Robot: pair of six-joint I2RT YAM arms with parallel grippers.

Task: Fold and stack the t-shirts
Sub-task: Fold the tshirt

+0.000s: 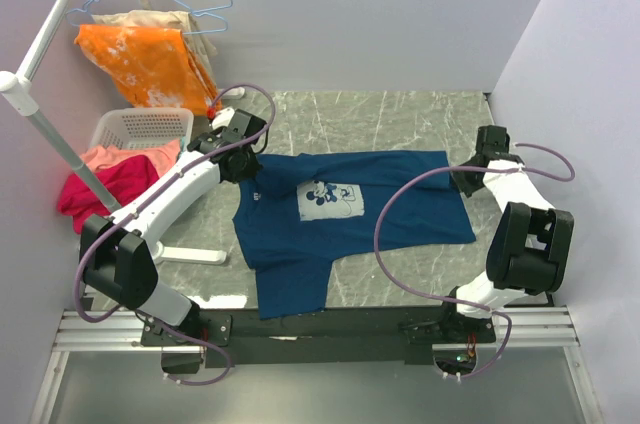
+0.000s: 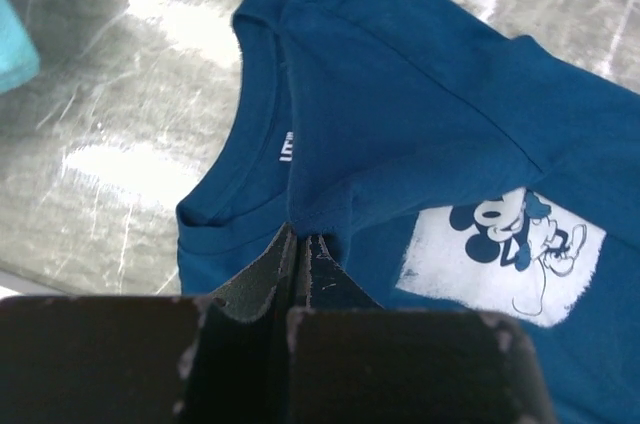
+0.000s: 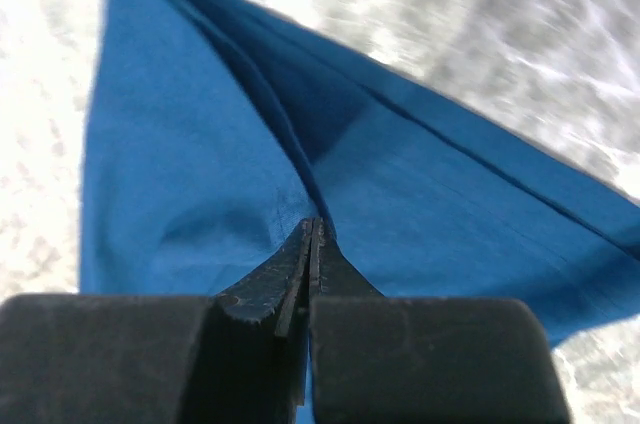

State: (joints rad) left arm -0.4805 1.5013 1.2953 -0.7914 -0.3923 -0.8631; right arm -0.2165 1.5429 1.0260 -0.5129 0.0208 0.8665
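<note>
Navy t-shirt (image 1: 420, 206) spans desk left-right: left pincer (image 2: 300, 241) pinching collar-end fold, right pincer (image 3: 313, 229) pinching hem end.

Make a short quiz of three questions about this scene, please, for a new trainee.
1. True or false: the left gripper and the right gripper are both shut on the navy t-shirt.
2. Where does the left gripper pinch it? A) beside the collar B) on the print C) on the bottom hem
3. Does the mouse print face up or down?
Key: 1 true; 2 A; 3 up.
</note>
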